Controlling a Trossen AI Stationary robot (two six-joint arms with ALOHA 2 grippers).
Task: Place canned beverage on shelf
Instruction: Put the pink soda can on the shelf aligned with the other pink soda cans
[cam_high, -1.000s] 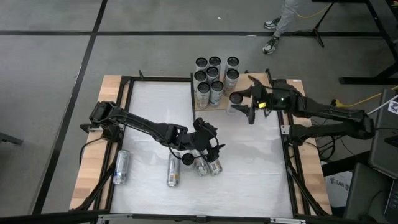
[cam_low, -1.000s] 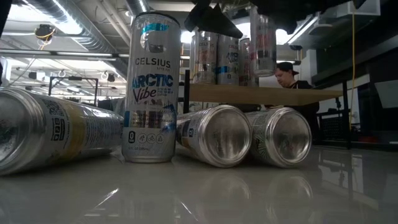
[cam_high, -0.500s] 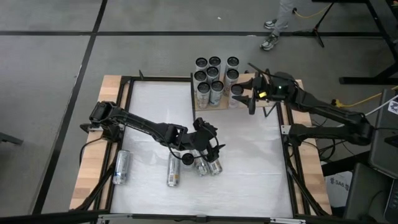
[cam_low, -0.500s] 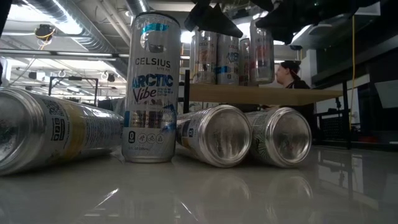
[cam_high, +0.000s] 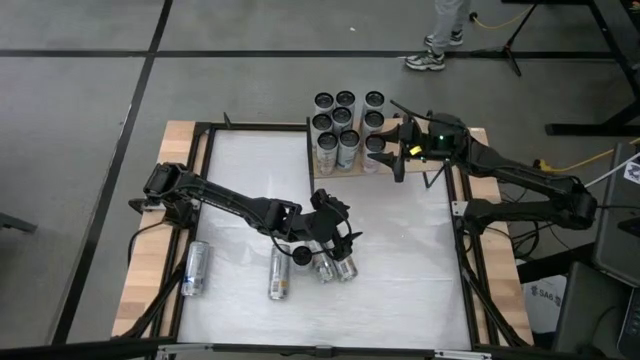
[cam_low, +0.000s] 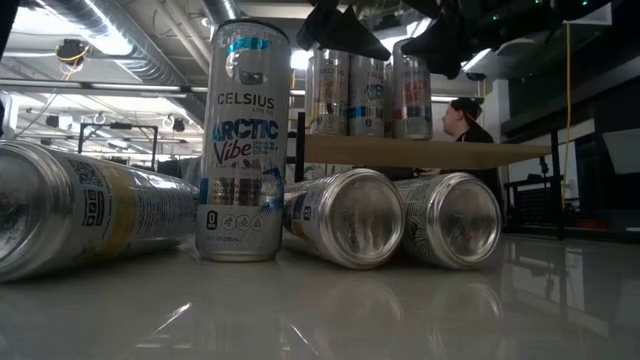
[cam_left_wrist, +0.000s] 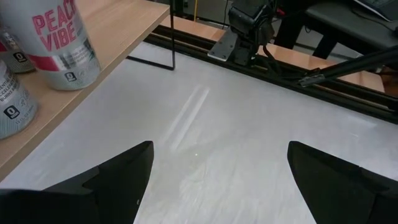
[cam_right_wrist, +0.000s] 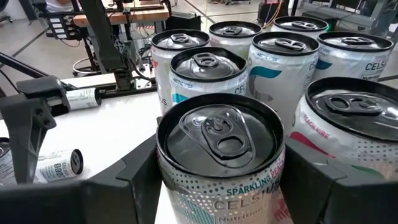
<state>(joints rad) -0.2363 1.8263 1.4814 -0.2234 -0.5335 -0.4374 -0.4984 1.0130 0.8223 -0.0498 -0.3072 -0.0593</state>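
The shelf (cam_high: 345, 170) is a pale wood board on black posts at the table's far side, and several upright cans (cam_high: 340, 120) stand on it. My right gripper (cam_high: 388, 155) is shut on one more upright can (cam_right_wrist: 221, 155), a Peach Vibe can beside that group, which also shows in the left wrist view (cam_left_wrist: 62, 43). My left gripper (cam_high: 340, 232) is open and empty above the table's middle; it shows in its own wrist view (cam_left_wrist: 217, 180). An upright Arctic Vibe can (cam_low: 245, 150) and several lying cans (cam_low: 390, 220) rest on the tabletop. My right gripper pinches the can's side wall (cam_right_wrist: 163, 165) just below the top rim, one finger (cam_right_wrist: 140, 177) on each side. The fingers come level from the table's right side. The can stands upright, and its base (cam_left_wrist: 78, 78) appears to be on the board near the board's front edge.
Lying cans (cam_high: 196, 268) (cam_high: 280, 272) rest at the table's near left, and two more (cam_high: 335, 266) lie under my left gripper. A person (cam_low: 465, 120) shows behind the shelf. Bare tabletop (cam_high: 420, 260) lies at the near right.
My right gripper has carried the can toward the far edge and the left, up beside the standing cans. It has lowered the can until its base is level with the shelf board. The can has stayed upright.
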